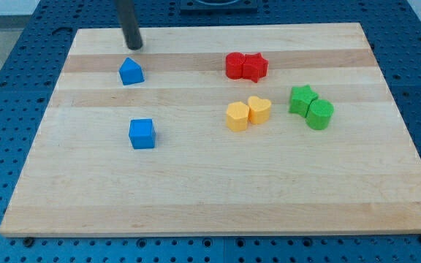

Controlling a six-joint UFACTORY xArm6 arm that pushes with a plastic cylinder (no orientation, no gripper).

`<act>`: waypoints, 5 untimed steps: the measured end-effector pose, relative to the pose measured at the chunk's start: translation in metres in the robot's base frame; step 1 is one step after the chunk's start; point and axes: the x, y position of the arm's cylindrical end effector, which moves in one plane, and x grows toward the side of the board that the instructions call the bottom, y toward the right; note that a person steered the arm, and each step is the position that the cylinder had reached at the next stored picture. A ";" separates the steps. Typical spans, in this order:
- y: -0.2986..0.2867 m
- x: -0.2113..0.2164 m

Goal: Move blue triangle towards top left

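The rod (129, 25) runs off the view's top, so the arm above it is unseen. The two red blocks (245, 66) touch, blurring their outlines. The bench (210, 197) corner at the view's bottom left stays in frame.

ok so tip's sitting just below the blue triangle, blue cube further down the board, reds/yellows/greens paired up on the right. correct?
Not quite: in the camera view my tip sits just above the blue triangle, toward the view's top, not below it. The rest holds: the blue cube lies further down, and the red pair, yellow pair and green pair sit on the view's right.
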 end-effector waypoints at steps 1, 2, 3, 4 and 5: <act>0.069 0.033; 0.091 0.114; 0.089 0.125; 0.050 0.168; 0.012 0.145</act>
